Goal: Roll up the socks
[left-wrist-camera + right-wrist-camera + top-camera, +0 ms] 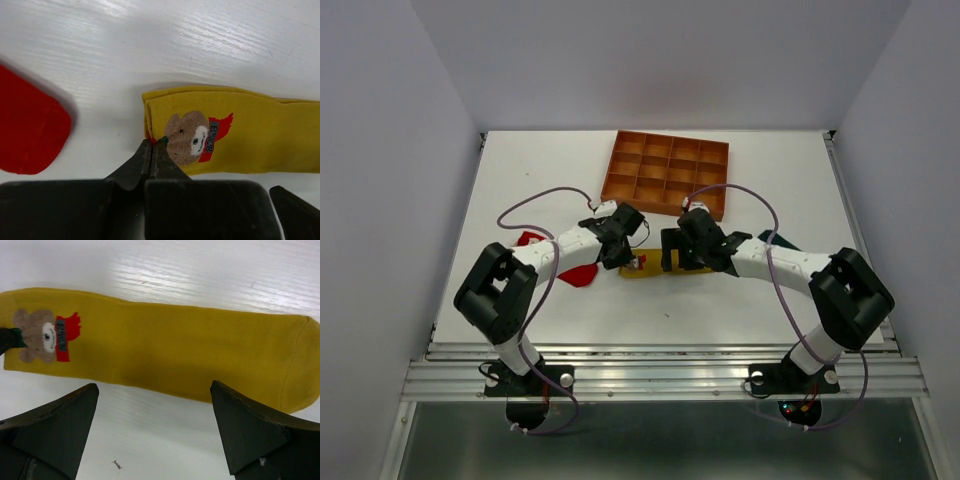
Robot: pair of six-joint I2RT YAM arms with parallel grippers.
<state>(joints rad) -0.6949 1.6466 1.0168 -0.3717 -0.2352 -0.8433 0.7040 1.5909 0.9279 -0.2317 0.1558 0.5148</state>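
**Condition.** The left fingers (150,157) are pressed together on the middle of the cuff edge of a flat, elongated yellow sock (260,135) of knitted fabric, just beside its brown bear motif (187,137). The yellow sock lies flat on the white counter (150,45) and runs sideways from the pinch. The right fingers (250,425) are spread wide and hold nothing. The middle of the sock lies just beyond their tips and spans the gap between them.

**Hazards.**
1. Only a small bite of the cuff edge appears to be held. If the roll is started briskly, the fabric is likely to be pulled out of the pinch.
2. The cuff is seen as doubled layers. It cannot be told whether both are caught. If only the upper layer is held, the cuff may be opened rather than turned over.
3. The free length is not held down. On the smooth counter the whole sock may be dragged instead of rolled.
4. A flat red fabric sock (30,130) lies to one side of the left fingers, apart from the yellow sock. It may be swept along by a wide wrist motion.
5. In the top view both wrists are crowded over the one sock. Contact between them is possible if the right fingers are lowered towards the cuff.
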